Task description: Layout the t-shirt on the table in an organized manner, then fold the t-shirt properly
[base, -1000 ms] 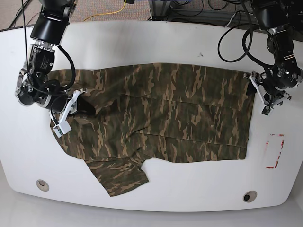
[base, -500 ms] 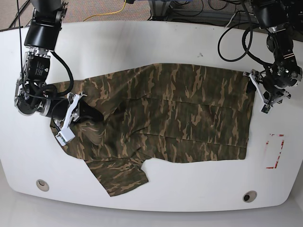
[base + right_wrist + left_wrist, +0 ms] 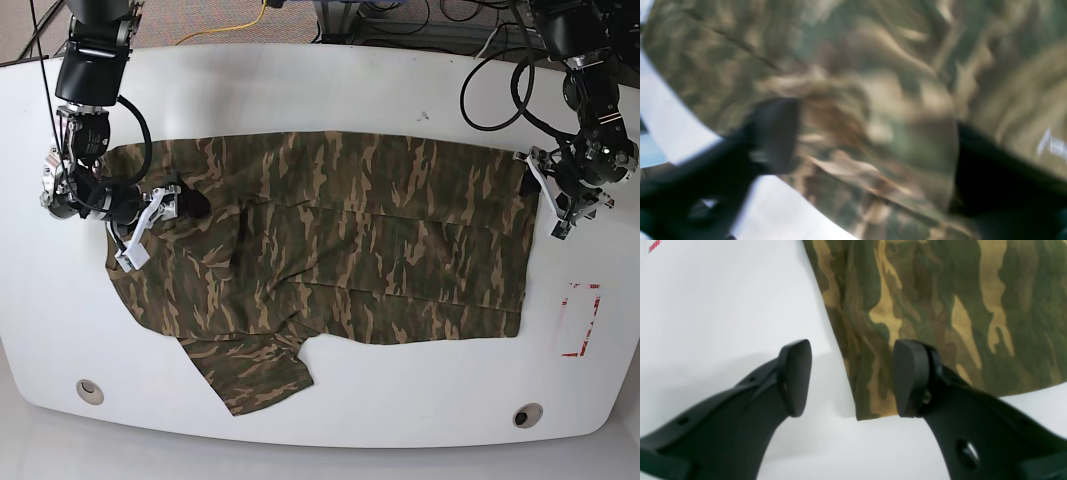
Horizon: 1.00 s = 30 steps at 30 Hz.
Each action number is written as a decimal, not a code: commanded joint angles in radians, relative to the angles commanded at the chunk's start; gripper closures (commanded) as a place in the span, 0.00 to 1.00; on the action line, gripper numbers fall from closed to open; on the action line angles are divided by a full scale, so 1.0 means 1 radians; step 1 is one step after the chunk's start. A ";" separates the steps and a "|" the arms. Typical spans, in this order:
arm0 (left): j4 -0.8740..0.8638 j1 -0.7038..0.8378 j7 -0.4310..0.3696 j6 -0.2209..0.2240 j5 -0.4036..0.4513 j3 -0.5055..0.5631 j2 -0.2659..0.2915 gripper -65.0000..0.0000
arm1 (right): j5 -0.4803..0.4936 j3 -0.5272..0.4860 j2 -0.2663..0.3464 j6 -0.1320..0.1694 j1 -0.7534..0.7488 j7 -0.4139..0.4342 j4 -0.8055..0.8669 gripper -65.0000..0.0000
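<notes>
- Black fingers of the left end effector (image 3: 851,378) stand wide apart and hold nothing. One finger is over the bare white counter (image 3: 713,306); the other is over the corner of the t-shirt (image 3: 940,300). The shirt's edge runs between them.
- From the base view, this left end effector (image 3: 562,200) sits at the shirt's edge on that view's right side.
- The right end effector (image 3: 873,146) has its two dark fingers wide apart over the t-shirt, so it is not gripping it. That close picture is very blurry.
- From the base view, the right end effector (image 3: 150,222) is on the shirt's other end, on that view's left side.
- The t-shirt (image 3: 340,250) is green, brown and tan camouflage. It lies spread across the middle of the counter (image 3: 330,90), with one sleeve pointing toward the near edge.
- Only the base view shows the whole shirt, a red tape outline (image 3: 581,318) and two round holes (image 3: 90,390). The left wrist view shows the shirt corner lying flat.
</notes>
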 joint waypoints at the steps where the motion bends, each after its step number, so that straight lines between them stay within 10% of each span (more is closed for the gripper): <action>1: 0.000 0.000 0.000 0.000 0.000 0.000 0.000 0.45 | -0.008 0.012 0.002 0.000 -0.018 -0.002 0.014 0.00; 12: -0.003 0.000 -0.003 0.000 0.000 0.000 0.002 0.45 | -0.023 0.167 0.052 0.000 -0.195 -0.002 0.264 0.00; 30: -0.103 -0.003 -0.072 0.000 0.000 -0.002 0.005 0.45 | -0.330 0.262 0.034 0.000 -0.296 0.192 0.212 0.00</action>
